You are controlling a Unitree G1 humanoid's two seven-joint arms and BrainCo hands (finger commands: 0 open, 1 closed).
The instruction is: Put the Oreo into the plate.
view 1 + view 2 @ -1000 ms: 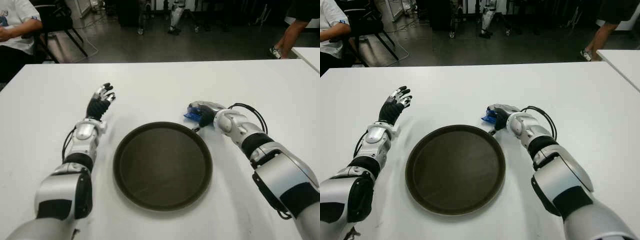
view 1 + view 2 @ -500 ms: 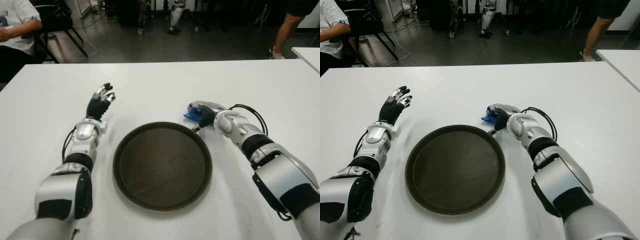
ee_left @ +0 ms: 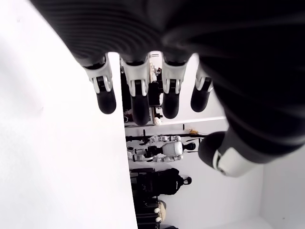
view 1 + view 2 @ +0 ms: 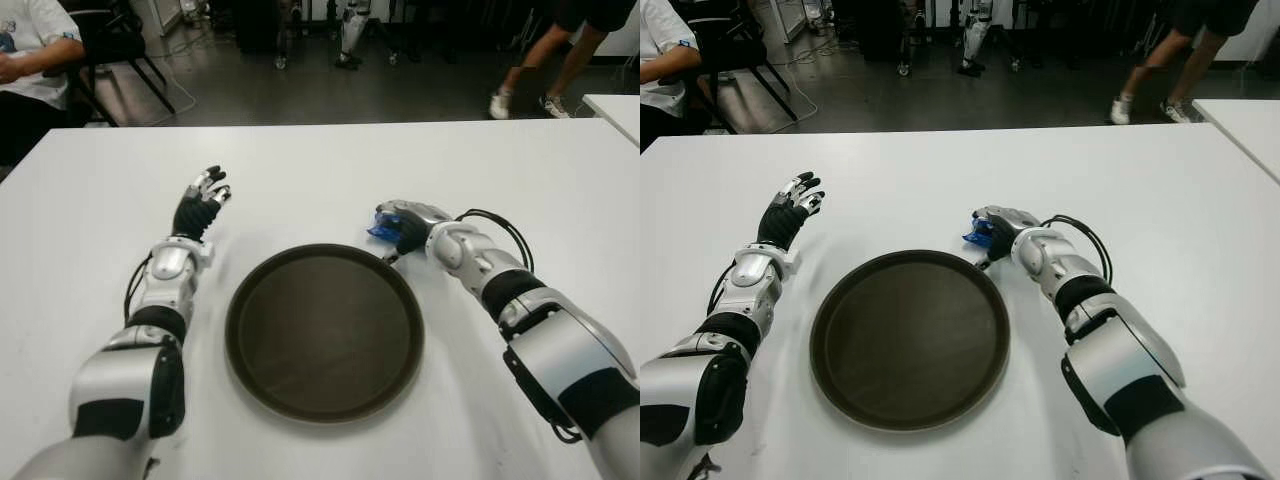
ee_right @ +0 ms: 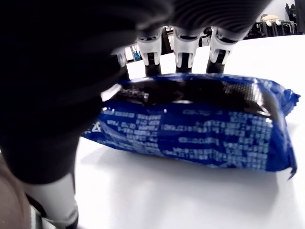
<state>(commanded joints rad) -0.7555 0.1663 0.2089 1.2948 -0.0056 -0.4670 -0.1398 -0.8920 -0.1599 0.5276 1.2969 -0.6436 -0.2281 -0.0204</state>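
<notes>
The Oreo, a blue pack [image 5: 200, 129], lies on the white table [image 4: 300, 170] just beyond the far right rim of the round dark plate [image 4: 320, 340]. My right hand [image 4: 405, 225] covers it; only the pack's blue end [image 4: 380, 229] peeks out on the left. In the right wrist view the fingers [image 5: 183, 50] curl over the pack's far edge and the thumb [image 5: 52, 205] sits by its near end. My left hand [image 4: 200, 205] shows to the left of the plate with its fingers [image 3: 138, 95] spread and nothing in them.
A second white table [image 4: 615, 105] shows at the far right. A seated person [image 4: 30, 60] and a chair [image 4: 120, 45] are beyond the far left corner. Another person's legs [image 4: 530, 60] cross the floor behind.
My right hand has stayed in place over the pack. The person in the background has walked to the left. The left arm and the plate have not moved.
</notes>
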